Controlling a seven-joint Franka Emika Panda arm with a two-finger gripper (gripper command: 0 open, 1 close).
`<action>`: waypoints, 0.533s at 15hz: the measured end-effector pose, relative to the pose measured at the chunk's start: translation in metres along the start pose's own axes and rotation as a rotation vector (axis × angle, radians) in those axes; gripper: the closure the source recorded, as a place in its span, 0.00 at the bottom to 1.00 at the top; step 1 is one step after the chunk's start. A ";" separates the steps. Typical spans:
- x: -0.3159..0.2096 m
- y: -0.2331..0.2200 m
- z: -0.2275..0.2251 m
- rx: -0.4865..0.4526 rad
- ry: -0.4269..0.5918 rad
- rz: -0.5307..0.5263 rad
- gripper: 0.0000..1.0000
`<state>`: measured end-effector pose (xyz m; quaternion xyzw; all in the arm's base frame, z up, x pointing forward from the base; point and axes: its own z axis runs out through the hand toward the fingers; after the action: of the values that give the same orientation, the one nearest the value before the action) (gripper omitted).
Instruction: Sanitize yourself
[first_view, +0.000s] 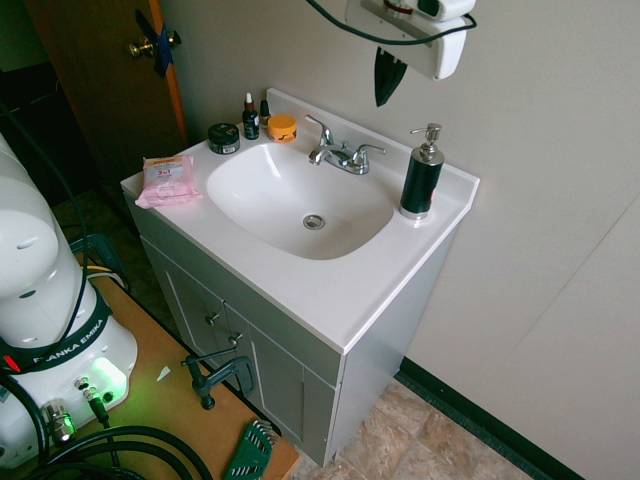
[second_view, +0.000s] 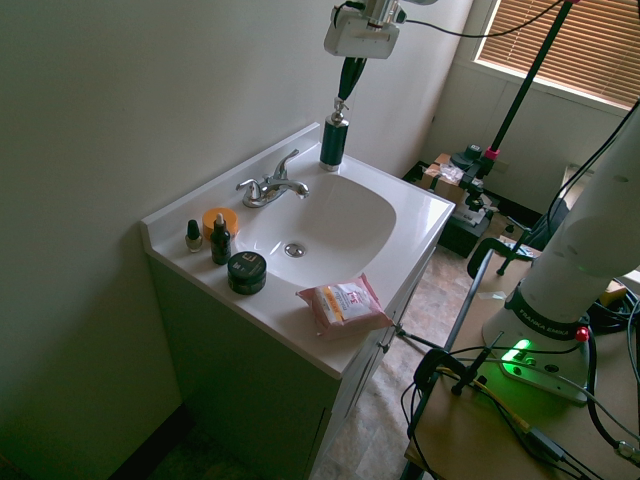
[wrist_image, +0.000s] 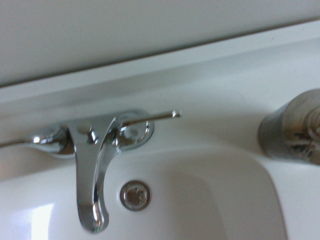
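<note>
1. gripper (first_view: 381, 102): clenched, fingers (first_view: 386, 75) together, pointing down, nothing grasped. hangs above the back of the sink top, by the wall.
2. arm (second_view: 575, 235) (task thing): white, base on table (second_view: 475, 440) across the sink from gripper; green light on base, gripper at its far end.
3. pump bottle (first_view: 423, 180): dark, metal top, upright. below gripper and near it, on counter (first_view: 330, 300), not touched.
4. faucet (first_view: 340, 152): chrome, two handles, below gripper, on the other side from pump bottle.
5. basin (second_view: 345, 225): white, below gripper, out from the wall; drain (wrist_image: 135, 195) in its bottom.
6. orange jar (first_view: 282, 128): past faucet from gripper.
7. dropper bottle (second_view: 220, 240): upright, beside orange jar, farther from gripper than faucet.
8. small bottle (second_view: 194, 237): dark cap, upright, near orange jar.
9. black jar (second_view: 247, 272): past dropper bottle, well apart from gripper.
10. wipes (first_view: 168, 181): pink pack, lying flat, front corner of counter, far from gripper.
11. cabinet (first_view: 290, 375): grey, under counter, lower than gripper.
</note>
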<state>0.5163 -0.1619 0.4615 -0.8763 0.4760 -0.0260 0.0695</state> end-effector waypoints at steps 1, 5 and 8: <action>-0.012 0.002 0.004 -0.014 -0.001 -0.021 0.00; -0.046 0.002 0.033 -0.060 0.018 -0.092 0.00; -0.071 -0.005 0.060 -0.097 0.030 -0.132 0.00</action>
<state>0.4884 -0.0942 0.4041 -0.9075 0.4191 -0.0207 0.0177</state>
